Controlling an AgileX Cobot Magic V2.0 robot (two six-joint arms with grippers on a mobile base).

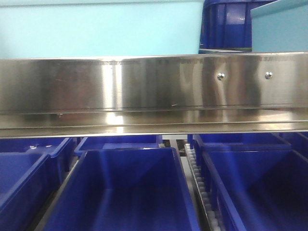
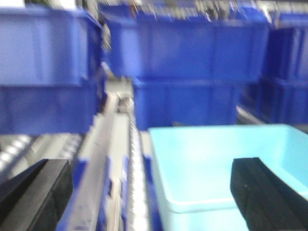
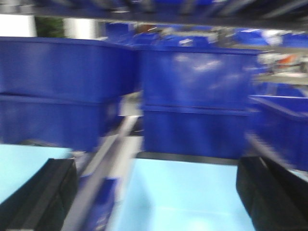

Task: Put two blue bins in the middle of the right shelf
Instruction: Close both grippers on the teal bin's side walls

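Note:
Dark blue bins (image 1: 125,192) fill the shelf level below a steel rail (image 1: 154,91) in the front view; another (image 1: 260,187) sits to the right. More stacked blue bins show in the left wrist view (image 2: 187,72) and the right wrist view (image 3: 197,106), both blurred. My left gripper (image 2: 151,192) is open and empty over a roller track beside a light cyan bin (image 2: 226,163). My right gripper (image 3: 156,192) is open and empty above a light cyan bin (image 3: 187,197). Neither gripper shows in the front view.
A white roller track (image 1: 199,187) runs between the two front bins. Stacked blue bins (image 1: 226,24) stand at the top right behind a light cyan bin (image 1: 281,29). A metal divider rail (image 3: 108,163) crosses the right wrist view.

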